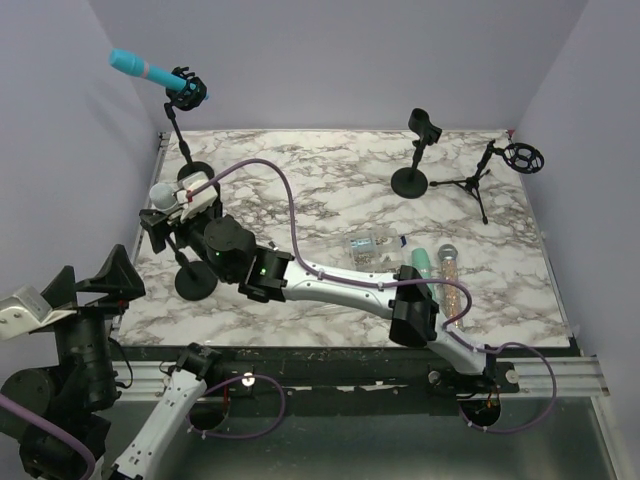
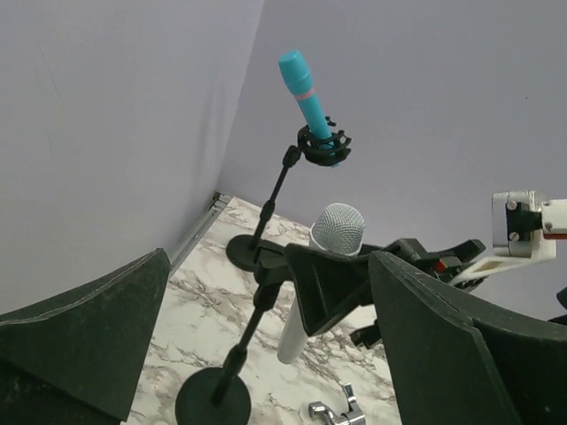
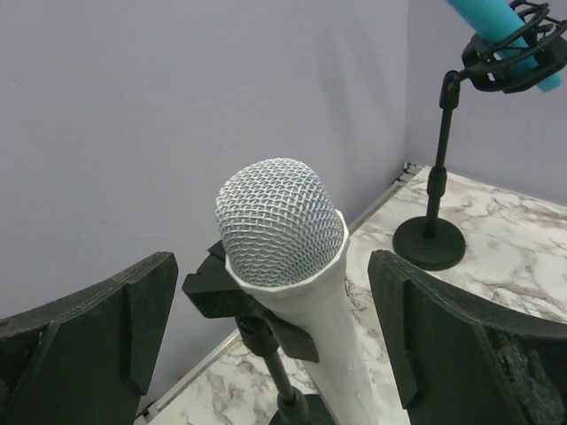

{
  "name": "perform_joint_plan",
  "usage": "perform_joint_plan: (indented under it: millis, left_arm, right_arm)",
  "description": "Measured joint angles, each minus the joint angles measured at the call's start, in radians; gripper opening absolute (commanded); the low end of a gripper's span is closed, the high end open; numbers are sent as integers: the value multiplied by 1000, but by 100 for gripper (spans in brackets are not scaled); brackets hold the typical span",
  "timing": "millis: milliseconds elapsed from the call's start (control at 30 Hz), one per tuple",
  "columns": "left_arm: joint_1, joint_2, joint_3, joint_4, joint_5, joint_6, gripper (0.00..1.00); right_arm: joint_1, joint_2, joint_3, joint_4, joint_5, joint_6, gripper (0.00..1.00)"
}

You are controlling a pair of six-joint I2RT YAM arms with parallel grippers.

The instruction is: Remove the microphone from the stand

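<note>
A white microphone (image 1: 160, 192) with a silver mesh head sits in the black clip of a short stand (image 1: 196, 283) at the table's left side. My right gripper (image 1: 178, 212) reaches across to it. In the right wrist view the microphone (image 3: 281, 221) stands between my two fingers, which are open and clear of it on both sides; the clip (image 3: 232, 299) holds its body. My left gripper (image 1: 95, 280) is open and empty, raised off the table's left front corner. Its view shows the white microphone (image 2: 337, 232) and the stand base (image 2: 213, 398).
A teal microphone (image 1: 145, 70) sits in a taller stand at the back left and shows in the left wrist view (image 2: 304, 88). An empty stand (image 1: 412, 180) and a tripod stand (image 1: 524, 157) are at the back right. Loose microphones (image 1: 450, 265) lie front right.
</note>
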Motion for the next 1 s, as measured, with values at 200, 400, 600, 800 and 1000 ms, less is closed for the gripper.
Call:
perform_joint_plan:
  millis: [200, 400, 600, 800, 1000]
  left_arm:
    - [0, -45, -54, -67, 2, -12, 99]
    - [0, -77, -71, -126, 14, -39, 99]
    - [0, -93, -89, -180, 69, -71, 99]
    - [0, -73, -98, -206, 133, -97, 99]
    - [0, -8, -154, -198, 224, -137, 99]
  right_arm:
    - [-4, 90, 80, 12, 64, -100, 65]
    - [-4, 107, 98, 49, 66, -178, 21]
    - [-12, 84, 37, 91, 29, -178, 1]
    - [-51, -87, -219, 129, -140, -95, 1]
    - [-137, -221, -406, 139, -396, 18, 1]
